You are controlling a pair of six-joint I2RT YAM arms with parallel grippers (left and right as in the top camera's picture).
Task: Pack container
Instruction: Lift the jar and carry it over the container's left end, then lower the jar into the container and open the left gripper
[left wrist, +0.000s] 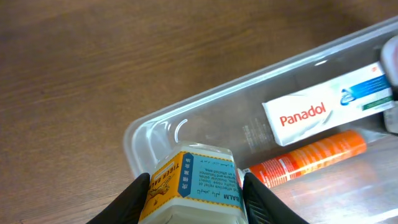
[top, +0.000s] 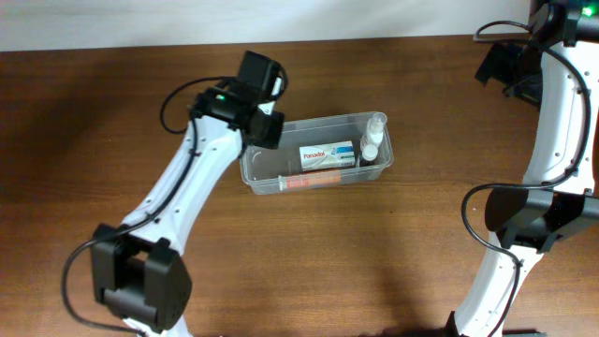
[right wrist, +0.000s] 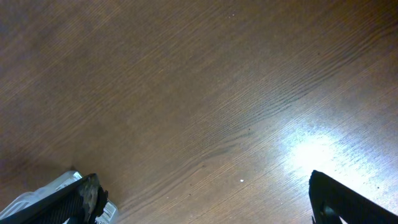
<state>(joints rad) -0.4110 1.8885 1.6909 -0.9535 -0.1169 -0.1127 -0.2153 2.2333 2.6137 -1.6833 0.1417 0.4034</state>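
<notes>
The clear plastic container (top: 281, 180) lies mid-table, seen close in the left wrist view as a container (left wrist: 186, 115) with a rounded corner. Inside are a white Panadol box (top: 328, 155) (left wrist: 323, 112), an orange tube (top: 314, 180) (left wrist: 311, 158) and two small white bottles (top: 374, 131). My left gripper (top: 267, 126) (left wrist: 194, 196) hangs over the container's left end, shut on a yellow and blue Tiger Balm box (left wrist: 193, 183). My right gripper (top: 505, 65) (right wrist: 205, 199) is at the far right back of the table, open, with only bare wood between its fingers.
The table is dark brown wood. A corner of the clear plastic container shows at the lower left edge of the right wrist view, beside the left finger. The right arm's base (top: 533, 215) stands at the right side.
</notes>
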